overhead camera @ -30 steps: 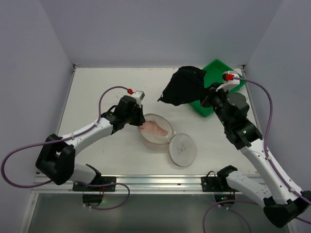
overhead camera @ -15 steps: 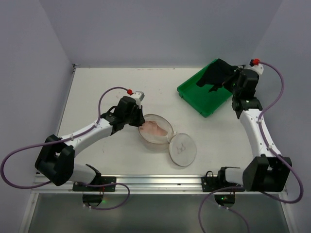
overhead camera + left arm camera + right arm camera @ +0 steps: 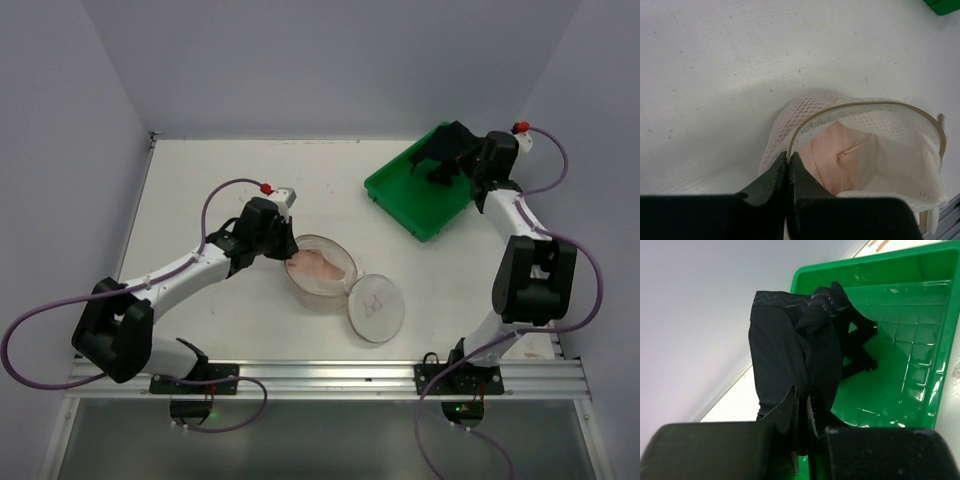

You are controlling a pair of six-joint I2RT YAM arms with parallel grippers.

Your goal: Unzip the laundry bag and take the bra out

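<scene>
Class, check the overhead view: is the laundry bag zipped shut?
No: the laundry bag lies open, its round lid flipped aside and pale pink fabric showing inside.

— Table [image 3: 200,170], centre?
— Laundry bag [image 3: 335,283], fabric [image 3: 318,265] inside; its round face [image 3: 375,308] flat just right, nearer.
— Far right?
— Tray [image 3: 415,200]; garment [image 3: 443,152] over its far corner, in right gripper [image 3: 801,395].

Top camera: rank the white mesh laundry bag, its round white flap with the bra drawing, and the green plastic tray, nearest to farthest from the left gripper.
1. White mesh laundry bag: rim pinched in the left gripper.
2. Round white flap with bra drawing: right, toward the arm bases.
3. Green plastic tray: far right, at the back.
</scene>
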